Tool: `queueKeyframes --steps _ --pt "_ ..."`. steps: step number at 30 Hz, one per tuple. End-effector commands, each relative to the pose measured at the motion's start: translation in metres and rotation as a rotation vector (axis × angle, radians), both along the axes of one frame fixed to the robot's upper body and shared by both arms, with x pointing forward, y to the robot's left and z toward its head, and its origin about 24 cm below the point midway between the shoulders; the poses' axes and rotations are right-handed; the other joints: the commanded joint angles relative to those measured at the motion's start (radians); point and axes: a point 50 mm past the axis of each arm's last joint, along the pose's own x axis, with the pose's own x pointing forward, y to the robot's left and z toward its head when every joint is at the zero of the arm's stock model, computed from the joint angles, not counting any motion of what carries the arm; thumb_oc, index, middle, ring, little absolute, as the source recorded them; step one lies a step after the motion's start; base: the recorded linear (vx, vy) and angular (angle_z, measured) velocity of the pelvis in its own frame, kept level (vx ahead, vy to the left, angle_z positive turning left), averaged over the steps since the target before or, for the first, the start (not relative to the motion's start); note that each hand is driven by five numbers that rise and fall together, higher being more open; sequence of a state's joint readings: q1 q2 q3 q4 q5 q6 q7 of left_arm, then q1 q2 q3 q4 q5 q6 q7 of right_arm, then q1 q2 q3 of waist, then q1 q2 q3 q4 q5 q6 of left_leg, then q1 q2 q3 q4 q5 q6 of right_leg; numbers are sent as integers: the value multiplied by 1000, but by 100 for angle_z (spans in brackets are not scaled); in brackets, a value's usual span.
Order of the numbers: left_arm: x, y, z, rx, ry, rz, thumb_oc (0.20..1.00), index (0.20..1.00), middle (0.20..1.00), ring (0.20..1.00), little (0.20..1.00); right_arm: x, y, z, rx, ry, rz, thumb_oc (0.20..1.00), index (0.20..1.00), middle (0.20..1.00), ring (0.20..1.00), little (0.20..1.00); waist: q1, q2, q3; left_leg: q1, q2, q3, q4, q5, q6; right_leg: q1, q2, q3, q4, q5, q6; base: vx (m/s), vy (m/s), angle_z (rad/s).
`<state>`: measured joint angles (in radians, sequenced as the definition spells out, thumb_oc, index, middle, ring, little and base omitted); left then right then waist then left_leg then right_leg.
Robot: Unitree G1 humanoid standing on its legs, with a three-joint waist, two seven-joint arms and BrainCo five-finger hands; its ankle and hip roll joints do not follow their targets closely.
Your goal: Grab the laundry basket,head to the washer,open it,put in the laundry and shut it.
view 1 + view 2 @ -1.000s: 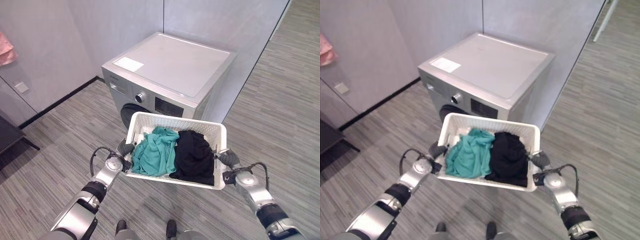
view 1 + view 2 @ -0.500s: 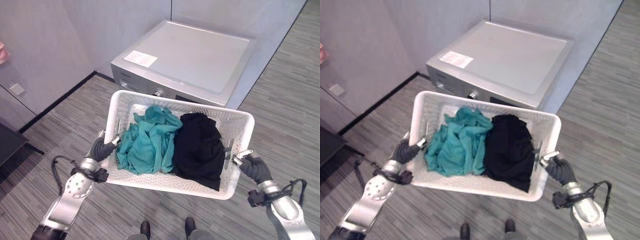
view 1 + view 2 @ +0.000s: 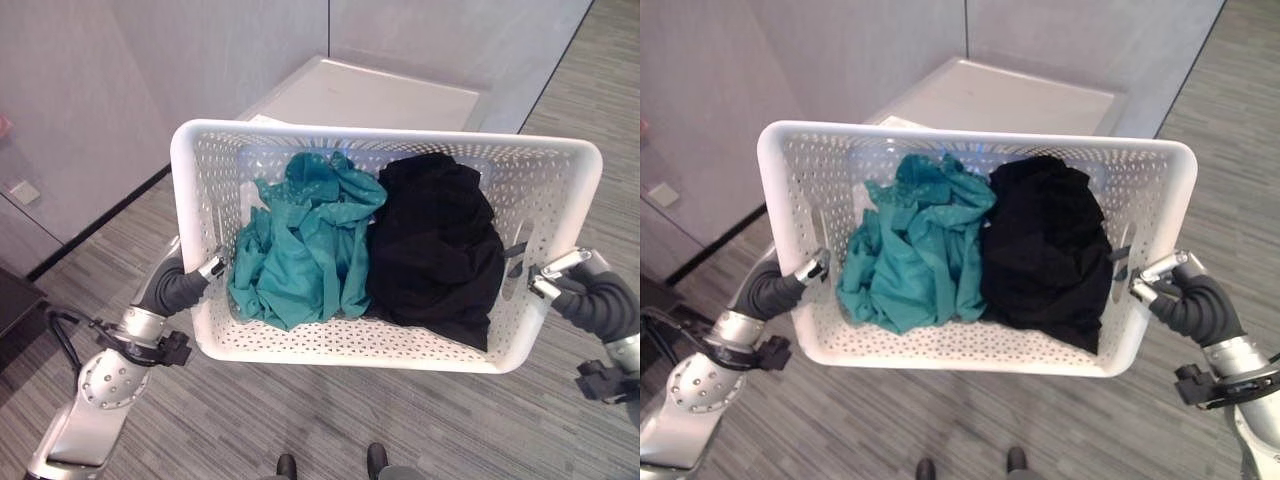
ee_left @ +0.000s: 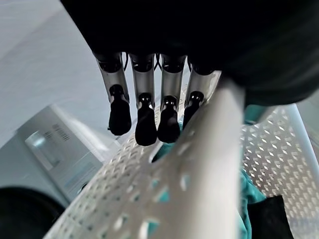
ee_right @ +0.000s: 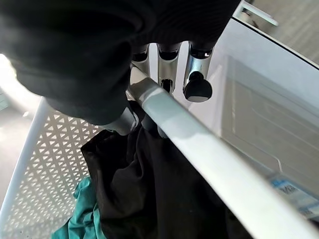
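White perforated laundry basket (image 3: 330, 345) held up between both hands, in front of the washer (image 3: 380, 95). Left hand (image 3: 175, 285) has its fingers (image 4: 144, 107) curled over the left rim; right hand (image 3: 1185, 295) has fingers (image 5: 197, 82) hooked over the right rim bar. Inside: teal cloth (image 3: 300, 245) and black cloth (image 3: 435, 245), soft and loose, likely light. Basket looks like stiff, smooth plastic, probably slippery; side rims and handle slots look the best holds. A label shows on the washer top, unreadable.
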<state>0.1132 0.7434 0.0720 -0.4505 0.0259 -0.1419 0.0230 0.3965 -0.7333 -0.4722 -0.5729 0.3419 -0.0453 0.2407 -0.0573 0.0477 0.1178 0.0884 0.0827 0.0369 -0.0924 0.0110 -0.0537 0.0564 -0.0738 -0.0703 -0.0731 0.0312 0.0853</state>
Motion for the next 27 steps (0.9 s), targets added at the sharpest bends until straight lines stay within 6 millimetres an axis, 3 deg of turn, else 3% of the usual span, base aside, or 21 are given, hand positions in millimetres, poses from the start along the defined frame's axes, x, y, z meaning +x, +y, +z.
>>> queueKeyframes --steps 1,6,7,11,12,14,15,20,23,27 --pt "18 70 57 -34 -196 264 200 200 200 200 200 2 -63 22 -87 -41 -294 200 200 200 200 200 -3 -47 -101 -1 68 11 8 -22 -34 27 -88 19 44 -76 74 12 -6 -15" --pt "84 49 63 -122 -61 158 200 200 200 200 200 45 -58 38 -131 -71 -273 200 200 200 200 200 0 -42 -110 1 68 3 8 -14 -34 30 -89 12 51 -77 79 7 -2 -1" --pt "109 42 70 -107 -22 161 200 200 200 200 200 60 -53 48 -176 -62 -252 200 200 200 200 200 -1 -36 -110 3 68 -2 11 -12 -35 34 -89 9 54 -80 80 0 0 0" --pt "136 34 82 -97 32 168 200 200 200 200 200 82 -47 59 -188 -64 -232 200 200 200 200 200 1 -35 -102 3 69 -8 19 -10 -36 38 -88 5 57 -81 81 0 3 -1" --pt "159 28 104 -106 55 193 200 200 200 200 200 105 -36 76 -231 -72 -207 200 200 200 200 200 5 -27 -95 -4 69 -11 37 -15 -35 36 -91 3 55 -79 84 0 0 0" --pt "167 25 112 -98 59 219 200 200 200 200 200 116 -31 79 -229 -73 -195 200 200 200 200 200 6 -26 -94 -7 68 -12 45 -17 -35 36 -92 3 55 -77 86 24 25 3" --pt "179 25 124 -91 66 278 200 200 200 200 200 135 -19 83 -223 -69 -174 200 200 200 200 200 6 -25 -88 -6 65 -5 64 -34 -32 40 -95 7 57 -81 90 47 50 -1" --pt "190 34 139 -59 85 430 200 200 200 200 200 174 8 89 -272 -85 -182 200 200 200 200 200 -11 -13 -78 -12 46 28 98 -63 -17 26 -117 35 64 -57 111 32 109 -10" --pt "195 36 129 -3 124 512 200 200 200 200 200 206 23 85 -280 -59 -250 200 200 200 200 200 -24 2 -79 2 13 70 95 -85 8 -7 -149 77 80 -1 136 42 256 -40" --pt "199 28 123 -2 154 511 200 200 200 200 200 220 18 84 -289 -9 -336 200 200 200 200 200 -38 13 -83 6 -24 76 87 -94 32 -35 -171 112 122 69 150 39 203 -30"
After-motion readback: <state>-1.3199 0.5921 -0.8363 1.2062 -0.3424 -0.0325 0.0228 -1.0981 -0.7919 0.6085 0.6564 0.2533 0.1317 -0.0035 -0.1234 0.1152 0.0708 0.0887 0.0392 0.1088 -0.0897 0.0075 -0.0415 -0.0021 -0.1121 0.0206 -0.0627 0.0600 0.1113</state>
